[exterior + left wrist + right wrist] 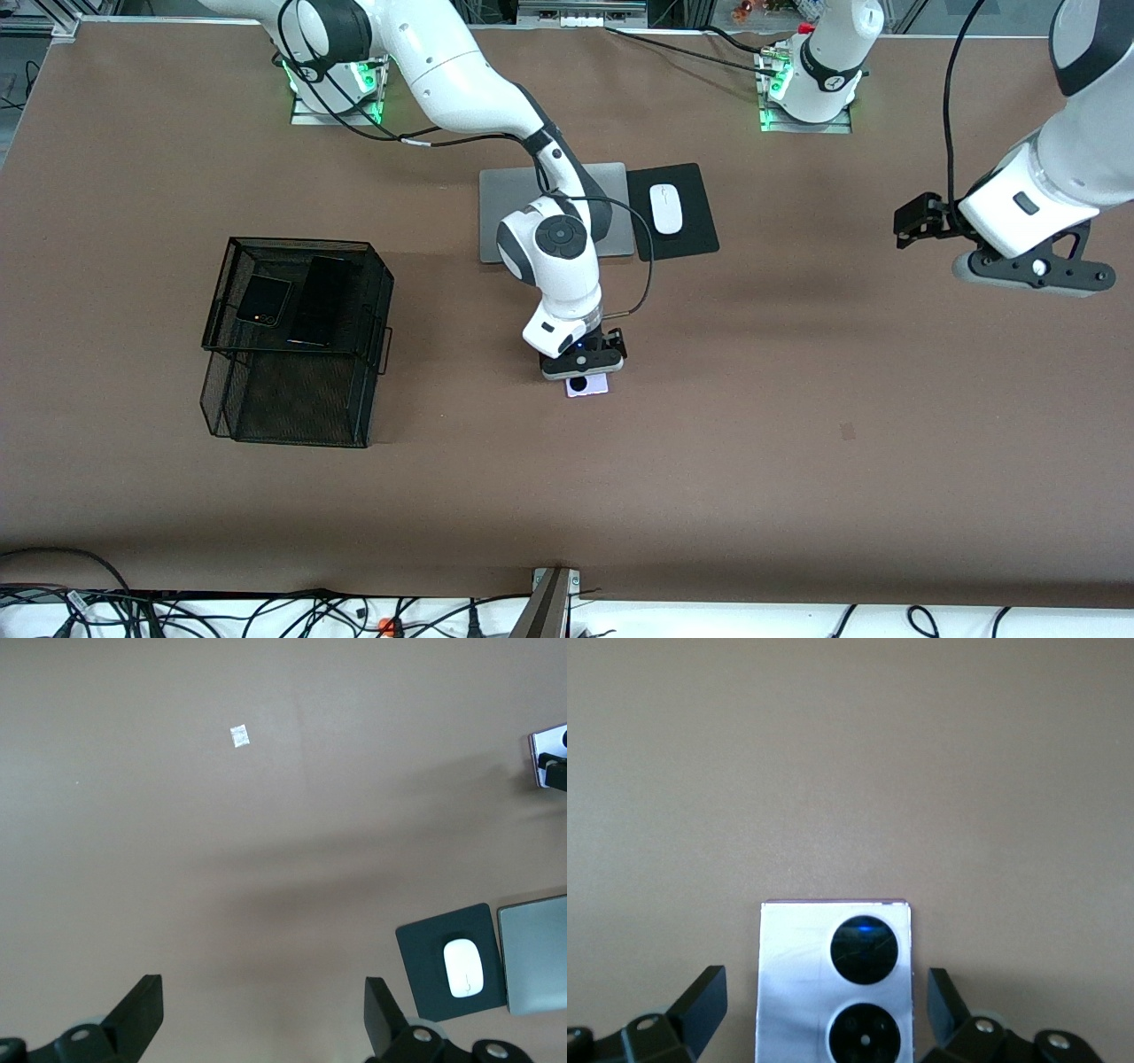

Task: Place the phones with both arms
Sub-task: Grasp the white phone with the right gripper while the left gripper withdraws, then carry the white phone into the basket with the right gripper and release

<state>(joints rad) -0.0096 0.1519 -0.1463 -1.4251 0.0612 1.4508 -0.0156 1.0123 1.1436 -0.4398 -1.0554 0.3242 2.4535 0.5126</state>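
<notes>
Laptop (532, 199) and mouse (665, 208) lie near lavender phone (589, 385).

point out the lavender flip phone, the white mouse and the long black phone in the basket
lavender-white flip phone (793, 974), right wrist view, bare cover beside its two circles
white computer mouse (666, 208), front view, middle of its top
long black slab phone (316, 301), front view, middle of its face
</notes>
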